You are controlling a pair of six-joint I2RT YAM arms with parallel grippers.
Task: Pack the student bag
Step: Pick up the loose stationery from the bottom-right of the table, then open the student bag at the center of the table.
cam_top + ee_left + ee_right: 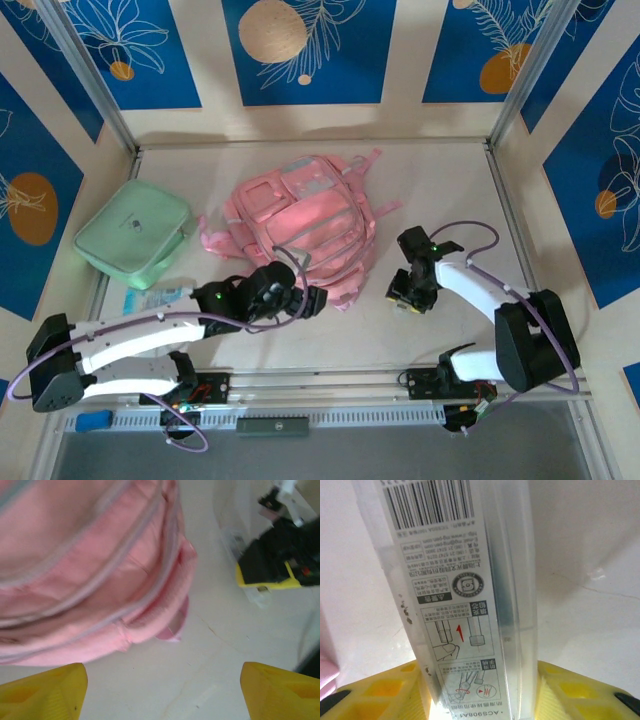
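The student bag (300,222), a large pink backpack with grey strips, lies flat in the middle of the table. Its lower edge and a small pink loop fill the upper left of the left wrist view (90,570). My left gripper (308,298) hovers just off the bag's near edge, open, with bare table between its yellow fingertips (45,690). My right gripper (406,296) stands to the right of the bag, part open around a clear plastic box (455,580) with a barcode and a printed instruction label. That box stands upright between the yellow fingers (580,695).
A flat mint-green zip case (133,238) lies at the left of the table, with a small blue-and-white packet (158,298) in front of it. Metal frame rails (515,215) edge the table. Bare table lies between bag and right gripper.
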